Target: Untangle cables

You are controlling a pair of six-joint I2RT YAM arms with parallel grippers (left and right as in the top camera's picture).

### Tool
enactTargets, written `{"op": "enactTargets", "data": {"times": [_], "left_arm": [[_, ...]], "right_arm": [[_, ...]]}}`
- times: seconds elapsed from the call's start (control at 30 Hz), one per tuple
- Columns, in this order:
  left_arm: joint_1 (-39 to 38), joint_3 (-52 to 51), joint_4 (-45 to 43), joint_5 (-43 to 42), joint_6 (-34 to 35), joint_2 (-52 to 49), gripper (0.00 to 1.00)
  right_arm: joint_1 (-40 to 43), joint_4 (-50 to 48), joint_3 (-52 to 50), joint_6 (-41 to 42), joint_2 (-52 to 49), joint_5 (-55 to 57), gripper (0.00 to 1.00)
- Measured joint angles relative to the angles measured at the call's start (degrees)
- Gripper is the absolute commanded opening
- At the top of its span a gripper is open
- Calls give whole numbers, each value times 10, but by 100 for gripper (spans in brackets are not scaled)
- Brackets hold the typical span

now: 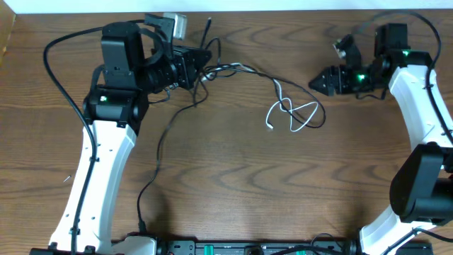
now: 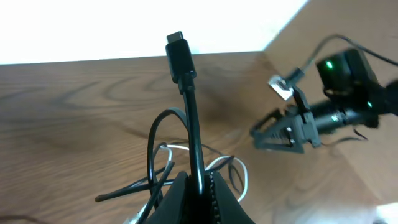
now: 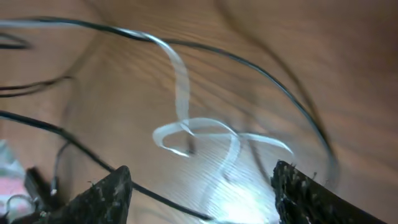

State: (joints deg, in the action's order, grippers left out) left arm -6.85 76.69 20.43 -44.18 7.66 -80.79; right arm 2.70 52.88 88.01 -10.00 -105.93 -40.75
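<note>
Progress: early, by my reading. The black cable [image 2: 191,118] and the white cable [image 3: 180,81] lie crossed and looped through each other on the table [image 1: 226,184], and no part of the pair looks separated yet.
Done: one end is secured. The left gripper [image 2: 199,185] is clamped on the black cable just below its plug [image 2: 180,53], which sticks out past the fingers.
Left to do: drawing the black cord out of the white cable's loops, then laying the two cords well apart. This is judged only from how they lie.
White cable: its loops sit mid-table, and a thin run leads from them toward the left gripper alongside the black cord.
Black cable: it runs from the left gripper across to the white cable's loops, curves around their far side and overlaps them there.
Right gripper [image 3: 202,169]: its jaws are spread wide and hold nothing. It is near the white cable's loops, on the side away from the left gripper, and points at them.
Writing: none readable. A small pale tag [image 2: 281,87] beside the right gripper is too small to make out, and no brand marks show on either cord.
</note>
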Motion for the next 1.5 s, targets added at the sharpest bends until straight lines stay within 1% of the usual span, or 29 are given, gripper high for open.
{"op": "enactTargets", "data": {"times": [0.1,0.2,0.4,0.47,0.57,0.83,1.13,1.23,1.37,1.5], "left_arm": [[-14,0,4,-9,0,0,8],[-31,0,7,-11,0,0,8],[-58,0,8,-15,0,0,8],[-59,0,8,-16,0,0,8],[-59,0,8,-16,0,0,8],[-59,0,18,-16,0,-1,8],[-59,0,24,-16,0,-5,8],[-59,0,24,-16,0,-5,8],[-59,0,25,-16,0,-5,8],[-59,0,25,-7,0,-5,8]], "right_arm": [[-25,-1,28,-21,0,-32,76],[-58,-14,49,-40,0,-54,79],[-129,-37,51,-76,0,-56,79],[-148,-38,51,-87,0,-44,76],[-162,-38,51,-95,0,-30,75],[-156,-41,54,-103,0,-18,75],[-131,-1,137,-106,-2,-54,77],[-139,32,141,-121,-2,-60,77],[-158,91,141,-162,-2,-60,77],[-172,125,141,-197,-2,-50,78]]}}
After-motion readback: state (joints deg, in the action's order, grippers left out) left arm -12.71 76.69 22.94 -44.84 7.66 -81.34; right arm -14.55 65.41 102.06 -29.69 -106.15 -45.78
